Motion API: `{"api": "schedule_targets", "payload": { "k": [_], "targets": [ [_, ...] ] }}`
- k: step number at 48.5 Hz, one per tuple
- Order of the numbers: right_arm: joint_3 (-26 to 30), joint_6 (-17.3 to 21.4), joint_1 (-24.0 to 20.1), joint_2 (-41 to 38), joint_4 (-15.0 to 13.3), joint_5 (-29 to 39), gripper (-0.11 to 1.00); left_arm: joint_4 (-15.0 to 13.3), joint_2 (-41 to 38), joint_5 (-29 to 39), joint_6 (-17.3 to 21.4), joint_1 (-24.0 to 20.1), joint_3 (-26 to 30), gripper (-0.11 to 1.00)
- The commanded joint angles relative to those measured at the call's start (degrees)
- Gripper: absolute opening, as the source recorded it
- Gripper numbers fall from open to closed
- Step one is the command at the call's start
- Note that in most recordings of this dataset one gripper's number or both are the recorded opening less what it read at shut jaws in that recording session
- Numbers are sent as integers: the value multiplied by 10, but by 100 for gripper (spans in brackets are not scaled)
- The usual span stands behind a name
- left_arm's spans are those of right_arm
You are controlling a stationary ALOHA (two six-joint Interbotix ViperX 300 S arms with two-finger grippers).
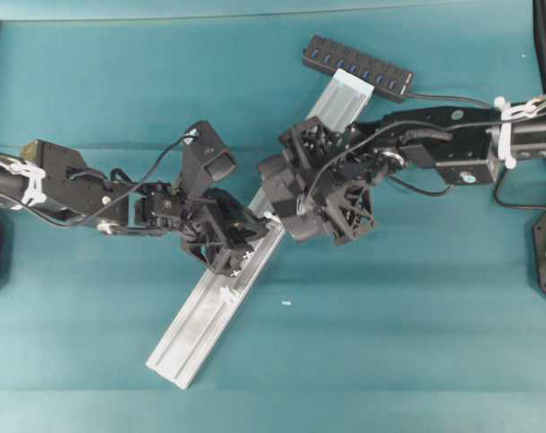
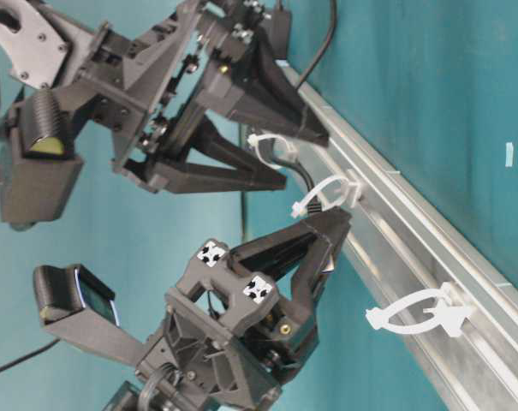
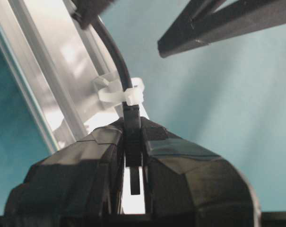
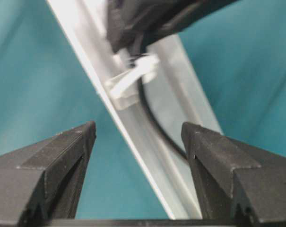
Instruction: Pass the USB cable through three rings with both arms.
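In the left wrist view my left gripper (image 3: 132, 126) is shut on the small black plug of the USB cable (image 3: 115, 52). The cord runs up from the plug through a whitish ring (image 3: 133, 94) clipped to the silver rail (image 3: 48, 71). In the table-level view three rings show along the rail: one (image 2: 271, 145) by the right gripper, one (image 2: 327, 193) at the left fingers, one (image 2: 417, 312) standing alone. My right gripper (image 4: 139, 131) is open above the rail with nothing between its fingers. The cord (image 4: 154, 120) lies in the rail groove below a ring (image 4: 131, 80).
The rail (image 1: 200, 316) lies diagonally on the teal table, from upper right to lower left. A black USB hub (image 1: 358, 68) with blue ports sits at its upper end. Both arms crowd together over the rail's middle.
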State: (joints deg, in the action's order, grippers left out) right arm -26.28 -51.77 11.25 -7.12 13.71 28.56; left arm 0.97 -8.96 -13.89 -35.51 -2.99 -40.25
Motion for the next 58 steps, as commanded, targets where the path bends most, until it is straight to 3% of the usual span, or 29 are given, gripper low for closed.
{"api": "schedule_targets", "payload": {
  "k": [1, 19, 40, 58],
  "targets": [
    [4, 16, 0, 5, 2, -4, 84, 2, -3, -6, -1, 8, 8, 7],
    [6, 55, -5, 12, 2, 2, 84, 2, 12, 2, -11, 18, -2, 7],
    [42, 57, -48, -6, 2, -13, 84, 2, 71, 4, -57, 50, -45, 7],
    [43, 55, -69, -32, 2, -41, 71, 2, 67, 4, -64, 49, -40, 7]
  ]
}}
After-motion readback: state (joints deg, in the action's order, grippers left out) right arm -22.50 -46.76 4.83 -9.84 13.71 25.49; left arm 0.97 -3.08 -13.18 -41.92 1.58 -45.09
